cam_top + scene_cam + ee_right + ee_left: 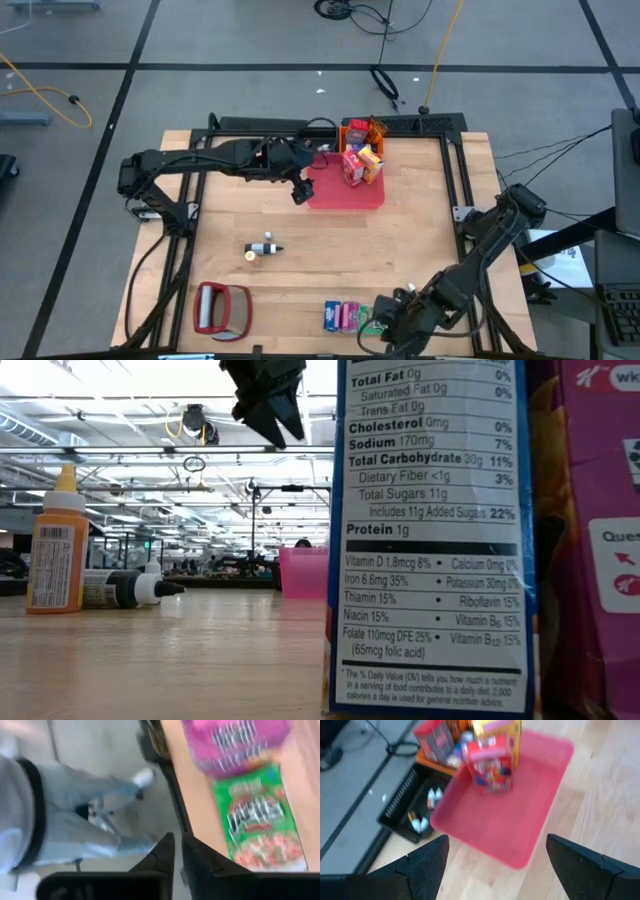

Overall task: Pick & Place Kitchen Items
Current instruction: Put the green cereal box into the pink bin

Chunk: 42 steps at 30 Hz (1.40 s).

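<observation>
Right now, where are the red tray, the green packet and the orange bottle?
Red tray (pixel 510 827): left wrist view, bare floor.
Green packet (pixel 260 820): right wrist view, printed face.
Orange bottle (pixel 57 550): low view, label.

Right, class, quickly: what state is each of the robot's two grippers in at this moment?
Left gripper: open, holding nothing, above the square red plastic tray.
Right gripper: shut, holding nothing, beside the flat green printed packet.

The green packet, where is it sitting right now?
In the high view the green packet lies at the table's near edge, right of centre, beside the pink packet, with the right gripper just to its right.
</observation>
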{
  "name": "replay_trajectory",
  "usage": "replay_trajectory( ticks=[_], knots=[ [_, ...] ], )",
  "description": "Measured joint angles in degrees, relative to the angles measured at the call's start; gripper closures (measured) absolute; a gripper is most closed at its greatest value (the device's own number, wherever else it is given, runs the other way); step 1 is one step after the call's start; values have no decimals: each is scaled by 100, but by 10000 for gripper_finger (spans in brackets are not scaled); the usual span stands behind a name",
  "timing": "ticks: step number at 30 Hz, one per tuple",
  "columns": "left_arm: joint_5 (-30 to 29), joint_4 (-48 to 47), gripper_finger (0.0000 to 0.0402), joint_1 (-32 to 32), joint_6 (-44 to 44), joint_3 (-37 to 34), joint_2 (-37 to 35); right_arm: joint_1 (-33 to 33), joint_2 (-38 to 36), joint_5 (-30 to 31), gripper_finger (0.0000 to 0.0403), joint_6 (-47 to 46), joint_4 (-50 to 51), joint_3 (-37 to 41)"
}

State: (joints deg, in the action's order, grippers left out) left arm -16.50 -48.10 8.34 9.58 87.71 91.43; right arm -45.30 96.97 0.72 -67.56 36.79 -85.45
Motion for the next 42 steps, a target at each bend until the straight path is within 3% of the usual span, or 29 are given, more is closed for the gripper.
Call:
replay_trajectory(
  ticks=[9,13,16,21,25,33,42],
  knots=[
    [-1,-8,66,0,86,-3,-4,200,5,-569,232,-67,-1064,855],
    [-1,-9,66,0,42,-3,-4,234,5,-701,195,-63,-1739,1342],
    [-1,-4,66,0,-13,-3,-4,278,2,-880,186,-683,-2377,1662],
    [-1,-3,66,0,-21,-3,-4,370,5,-1623,184,-745,-3433,2282],
    [-1,-4,66,0,-21,-3,-4,486,2,-2165,191,-1535,-4061,2654],
    [1,0,66,0,-28,-3,-4,438,-5,-1370,202,-1738,-6541,3049],
    [2,36,66,0,-21,-3,-4,428,2,-1273,187,-1851,-6620,3075]
  ],
)
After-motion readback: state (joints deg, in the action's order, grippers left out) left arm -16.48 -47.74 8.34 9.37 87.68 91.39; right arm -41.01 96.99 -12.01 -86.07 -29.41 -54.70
